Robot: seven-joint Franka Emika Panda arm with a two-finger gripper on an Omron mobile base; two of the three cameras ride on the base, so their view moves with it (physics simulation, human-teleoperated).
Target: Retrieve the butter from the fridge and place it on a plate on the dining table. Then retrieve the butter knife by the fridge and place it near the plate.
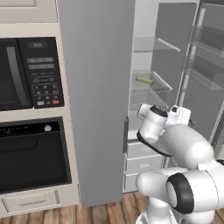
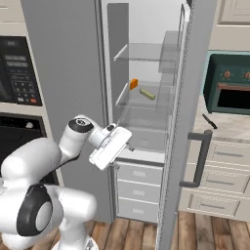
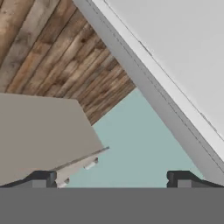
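The fridge (image 1: pixel 96 87) stands with its right door (image 2: pixel 188 97) swung open. Inside, the butter (image 1: pixel 144 80) (image 2: pixel 147 94), a small pale yellow stick, lies on the middle glass shelf, with a small orange item (image 2: pixel 133 83) just left of it. My gripper (image 3: pixel 113 179) is open and holds nothing; it hangs in front of the fridge, below the butter's shelf and above the drawers, pointing sideways toward the open door. The butter knife (image 2: pixel 210 121), dark and thin, lies on the counter right of the fridge. The plate and the dining table are out of view.
A black microwave (image 1: pixel 26 74) and oven (image 1: pixel 33 153) are built in left of the fridge. A green toaster oven (image 2: pixel 229 90) sits on the cream counter (image 2: pixel 229 129). The open door's bar handle (image 2: pixel 200 158) juts toward the counter. White drawers (image 2: pixel 139 180) fill the fridge's bottom.
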